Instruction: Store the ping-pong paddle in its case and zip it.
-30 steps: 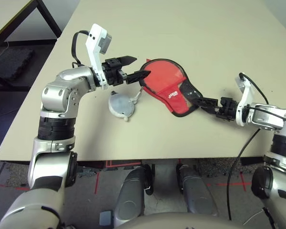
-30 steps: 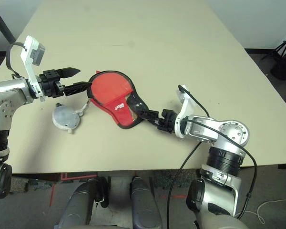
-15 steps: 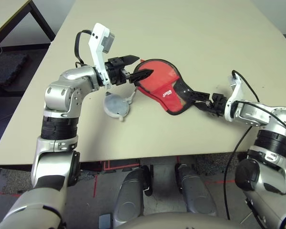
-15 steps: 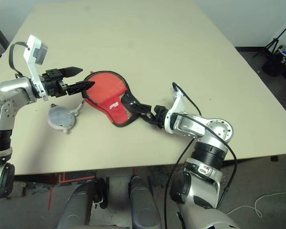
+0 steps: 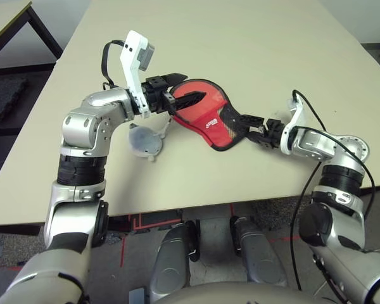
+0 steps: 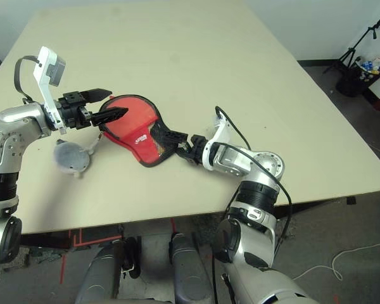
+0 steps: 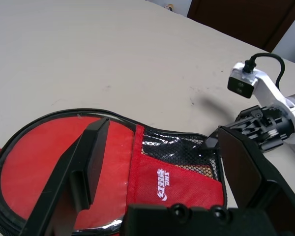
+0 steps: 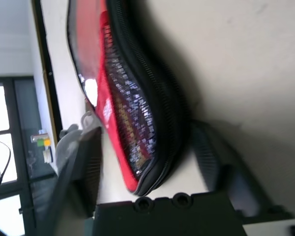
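Beige desk, dark floor around it. One case, red with black zipper edging, lies flat near mid-desk, round end toward 10 o'clock, narrow handle end toward 4 o'clock. Through the mesh pocket a bit of light wood shows in the left wrist view, so the ping-pong paddle is judged to be already inside; its red face shows through the clear window.

Change over the last second: right gripper has come forward from 4 o'clock and now straddles the case's handle end, one finger on each side, jaws partly drawn in from full spread but whether they have clamped cannot be told. Left gripper has stayed over the round end at 10 o'clock, fingers spread wide, lower finger in the air above the case, pinching nothing.

Meaning, as judgement: stowing looks done; right arm is bracing the handle end so the zipper can be worked. Zipper state not readable.

Count: one case, one paddle, two grippers, one pale grey lump on a string at 8 o'clock of the case.
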`<action>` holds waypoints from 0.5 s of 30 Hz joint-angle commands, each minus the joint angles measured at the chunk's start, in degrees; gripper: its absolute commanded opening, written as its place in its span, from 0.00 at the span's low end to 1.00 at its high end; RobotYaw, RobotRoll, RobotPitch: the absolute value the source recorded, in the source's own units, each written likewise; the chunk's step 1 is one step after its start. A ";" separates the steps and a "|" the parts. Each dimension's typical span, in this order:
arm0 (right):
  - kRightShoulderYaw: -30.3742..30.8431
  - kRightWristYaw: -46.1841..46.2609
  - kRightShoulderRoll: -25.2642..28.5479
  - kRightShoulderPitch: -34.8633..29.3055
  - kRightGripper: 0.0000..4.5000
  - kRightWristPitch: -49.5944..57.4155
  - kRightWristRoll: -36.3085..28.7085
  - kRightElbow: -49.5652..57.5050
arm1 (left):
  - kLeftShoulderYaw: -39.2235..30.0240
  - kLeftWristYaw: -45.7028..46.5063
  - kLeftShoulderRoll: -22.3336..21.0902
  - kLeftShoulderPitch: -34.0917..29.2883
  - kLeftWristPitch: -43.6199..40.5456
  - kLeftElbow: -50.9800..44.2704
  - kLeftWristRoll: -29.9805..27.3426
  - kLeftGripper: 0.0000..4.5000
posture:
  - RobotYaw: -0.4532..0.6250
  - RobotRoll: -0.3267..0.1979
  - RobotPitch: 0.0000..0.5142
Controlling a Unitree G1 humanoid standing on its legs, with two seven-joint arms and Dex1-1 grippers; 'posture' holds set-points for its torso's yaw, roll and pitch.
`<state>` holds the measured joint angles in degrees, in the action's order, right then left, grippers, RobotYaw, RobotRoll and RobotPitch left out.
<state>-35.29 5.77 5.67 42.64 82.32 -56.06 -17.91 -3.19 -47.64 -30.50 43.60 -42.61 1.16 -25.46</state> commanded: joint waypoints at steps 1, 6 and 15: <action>2.09 -0.38 -1.51 -0.45 0.50 0.75 1.55 -0.77 | 0.45 0.13 0.04 -0.38 -0.08 -0.47 -0.44 1.00 | 0.42 0.62 0.46; 3.31 -1.04 -1.10 -0.77 0.14 0.94 2.92 0.66 | 0.47 0.29 0.26 -0.67 0.22 -0.35 -0.40 1.00 | 0.42 0.62 0.46; -0.25 2.76 -0.82 -5.25 0.01 9.84 2.02 15.05 | 0.39 0.68 0.52 -1.36 0.63 -0.52 -0.24 1.00 | 0.41 0.62 0.46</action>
<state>-34.59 6.46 4.64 39.76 89.42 -54.17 -6.62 -3.19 -47.00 -29.90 43.37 -42.25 1.16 -25.43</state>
